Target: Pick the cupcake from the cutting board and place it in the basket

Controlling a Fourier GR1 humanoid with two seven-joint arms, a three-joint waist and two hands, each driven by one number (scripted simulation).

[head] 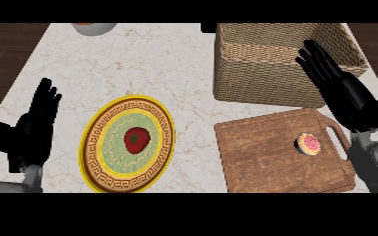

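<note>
A small cupcake (pixel 309 143) with pink frosting lies on the brown wooden cutting board (pixel 273 160) at the lower right, close to the board's handle slot. Behind the board stands a woven wicker basket (pixel 258 75). My right hand (pixel 341 90) is open, fingers straight, hovering over the basket's right front corner and above the cupcake, not touching it. My left hand (pixel 33 125) rests open at the left edge, fingers up.
A yellow-rimmed patterned plate (pixel 100 170) with a red tomato (pixel 137 140) on it sits left of the board. A bowl (pixel 94 27) shows partly at the counter's far edge. The dark floor lies beyond the counter's left side.
</note>
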